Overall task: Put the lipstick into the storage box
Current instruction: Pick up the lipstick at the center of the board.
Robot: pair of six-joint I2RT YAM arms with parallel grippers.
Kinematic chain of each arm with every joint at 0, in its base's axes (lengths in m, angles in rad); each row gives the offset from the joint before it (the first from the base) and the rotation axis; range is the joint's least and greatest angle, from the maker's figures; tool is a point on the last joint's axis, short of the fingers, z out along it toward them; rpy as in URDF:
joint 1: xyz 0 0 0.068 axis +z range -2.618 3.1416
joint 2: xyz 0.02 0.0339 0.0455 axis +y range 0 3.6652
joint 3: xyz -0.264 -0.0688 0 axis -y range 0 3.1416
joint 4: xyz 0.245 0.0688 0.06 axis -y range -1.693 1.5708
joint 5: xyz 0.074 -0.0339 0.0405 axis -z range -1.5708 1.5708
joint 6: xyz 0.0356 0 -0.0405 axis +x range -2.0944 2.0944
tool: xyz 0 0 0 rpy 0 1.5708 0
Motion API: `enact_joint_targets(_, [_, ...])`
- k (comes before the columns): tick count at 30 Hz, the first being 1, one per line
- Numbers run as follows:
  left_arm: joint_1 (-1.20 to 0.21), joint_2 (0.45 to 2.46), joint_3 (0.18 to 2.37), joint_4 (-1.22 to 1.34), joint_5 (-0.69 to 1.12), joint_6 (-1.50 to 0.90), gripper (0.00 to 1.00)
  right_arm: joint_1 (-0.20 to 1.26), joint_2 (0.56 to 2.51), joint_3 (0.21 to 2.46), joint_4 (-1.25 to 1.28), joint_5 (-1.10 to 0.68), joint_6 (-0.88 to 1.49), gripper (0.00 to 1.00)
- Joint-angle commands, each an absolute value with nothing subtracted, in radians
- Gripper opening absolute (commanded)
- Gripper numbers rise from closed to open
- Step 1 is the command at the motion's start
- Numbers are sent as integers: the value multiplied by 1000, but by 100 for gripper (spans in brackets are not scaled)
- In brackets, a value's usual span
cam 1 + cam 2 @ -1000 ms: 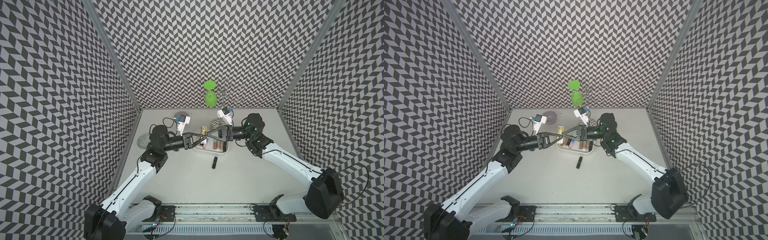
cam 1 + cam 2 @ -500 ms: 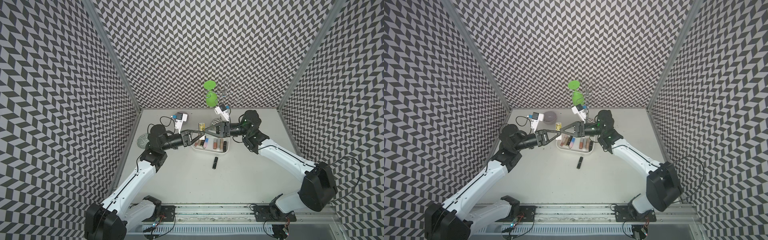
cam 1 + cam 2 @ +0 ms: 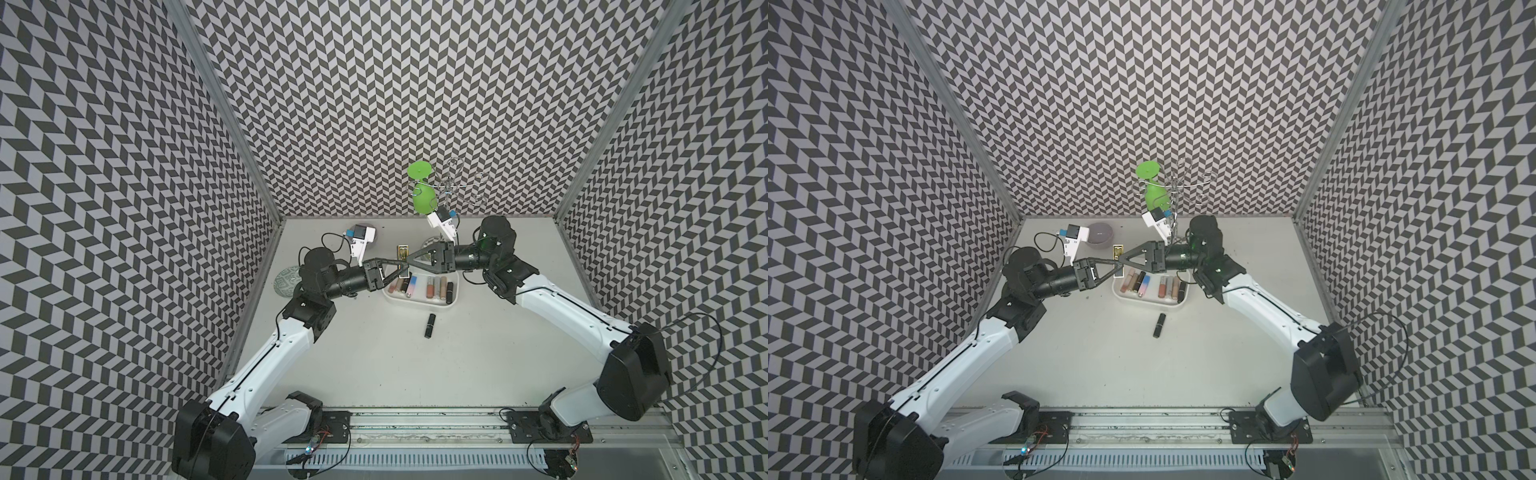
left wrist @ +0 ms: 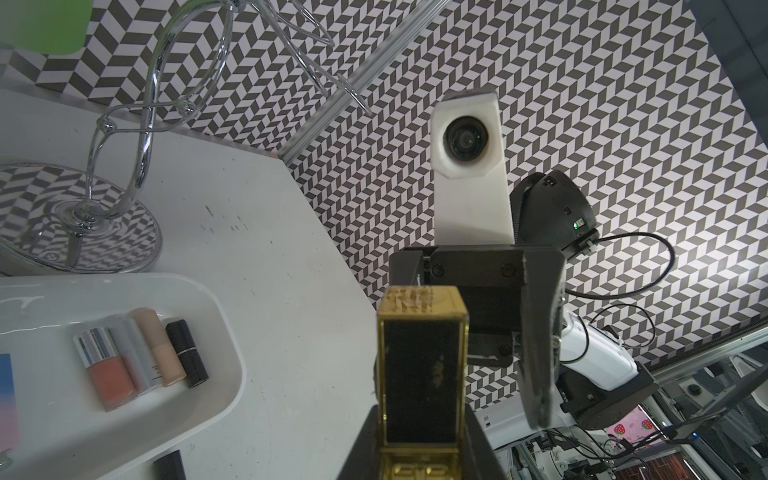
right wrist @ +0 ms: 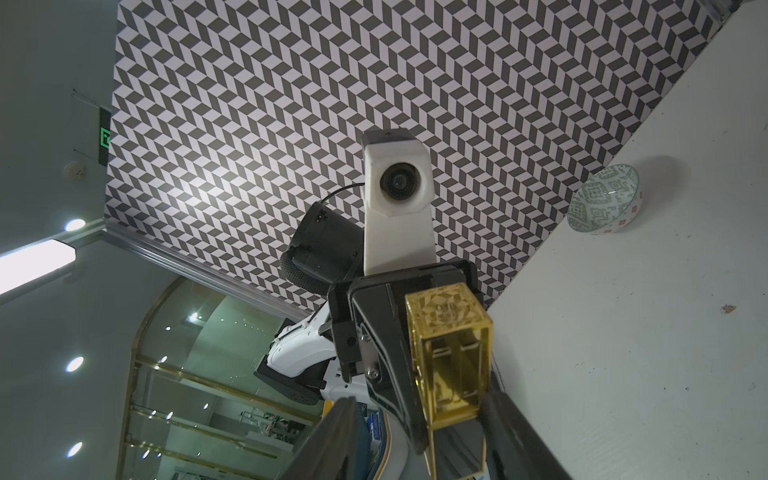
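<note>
I have two white-and-black arms reaching from the bench's near edge, their tips meeting just above the far left corner of the white shallow storage box with rounded corners (image 3: 417, 302). The left gripper (image 3: 405, 268) is clenched on the square gold-cased lipstick with a dark window (image 4: 419, 365), holding it clear of the bench. The right gripper (image 3: 411, 264) straddles its free end with jaws parted and a gap showing on one side, so I judge nothing is pinched there yet. This looks to me like a hand-over. I would square the right jaws on the flat faces, close firmly, and only then let the left go, because the case looks hard and slick and a corner pinch could twist it. Then I would lower it into the bare strip mid-box. I count two arms, one storage box, one chrome wire stand on a mirrored base (image 4: 120, 124), one green plastic goblet-like piece (image 3: 420, 195), one round grey bowl (image 3: 1100, 237) and one green-patterned round bowl (image 3: 286, 282). For lipsticks there is the held one, one black tube (image 3: 429, 325) on the bench just off the box's near edge, and in the box four at its right end and at least three at its left, which I cannot separate cleanly
</note>
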State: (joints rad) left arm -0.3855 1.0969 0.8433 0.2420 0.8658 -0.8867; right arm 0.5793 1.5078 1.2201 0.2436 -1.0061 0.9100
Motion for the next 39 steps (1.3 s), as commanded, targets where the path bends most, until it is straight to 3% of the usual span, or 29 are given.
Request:
enact_joint_targets(1, [-429, 1088, 875, 216, 970, -846, 24, 613, 1518, 1270, 149, -870, 819, 53])
enact_joint_targets(5, [-428, 1075, 878, 195, 967, -834, 24, 611, 1507, 1287, 87, -834, 778, 53])
enact_joint_targets(19, [-425, 1063, 859, 224, 954, -845, 24, 613, 1465, 1148, 495, -1037, 1055, 48])
enact_joint_targets(31, [-424, 1066, 847, 258, 971, -871, 24, 612, 1425, 1098, 582, -1030, 1122, 16])
enact_joint_targets(32, [-424, 1063, 845, 255, 967, -870, 25, 613, 1425, 1098, 587, -1028, 1125, 16])
enact_joint_targets(35, [-425, 1055, 848, 229, 950, -858, 49, 613, 1425, 1101, 587, -1017, 1124, 13])
enact_joint_targets(39, [-415, 1039, 861, 178, 927, -824, 65, 612, 1426, 1132, 490, -983, 1057, 13])
